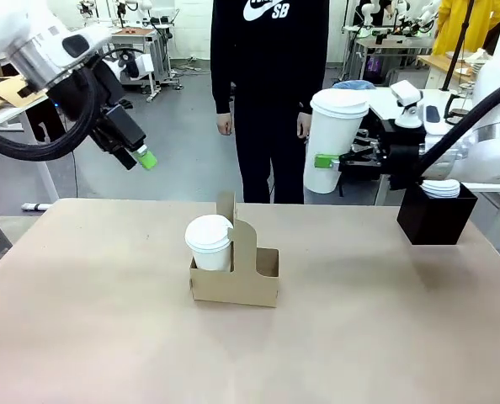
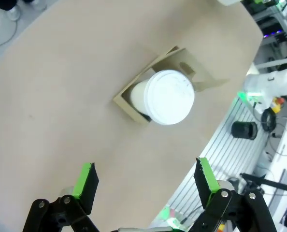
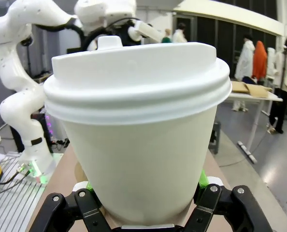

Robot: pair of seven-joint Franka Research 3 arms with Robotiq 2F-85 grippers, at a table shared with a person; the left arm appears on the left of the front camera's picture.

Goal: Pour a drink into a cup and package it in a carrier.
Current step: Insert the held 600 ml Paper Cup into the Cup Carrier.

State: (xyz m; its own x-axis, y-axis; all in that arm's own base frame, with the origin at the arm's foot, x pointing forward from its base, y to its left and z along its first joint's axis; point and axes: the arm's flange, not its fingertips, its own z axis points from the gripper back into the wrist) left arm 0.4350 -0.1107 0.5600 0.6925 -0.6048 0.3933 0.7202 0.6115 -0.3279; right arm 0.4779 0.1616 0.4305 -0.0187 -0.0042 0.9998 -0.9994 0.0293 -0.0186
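Observation:
A brown cardboard carrier (image 1: 248,282) stands mid-table with its handle panel upright. A white lidded paper cup (image 1: 210,242) sits in its left slot, and from above the cup (image 2: 168,96) shows inside the carrier (image 2: 129,99). My right gripper (image 1: 324,160) is shut on a second white lidded cup (image 1: 335,139), held upright in the air at the right, above table level. That cup (image 3: 138,125) looms close between the right gripper (image 3: 143,193) and its fingers. My left gripper (image 1: 145,157) hangs open and empty at the upper left, high above the table (image 2: 143,179). The drink and its jug are out of view.
A black box (image 1: 436,217) holding white lids stands on the table's right side, just below my right arm. A person in a black hoodie (image 1: 271,84) stands at the far edge, hands down. Bare tabletop (image 1: 107,337) surrounds the carrier.

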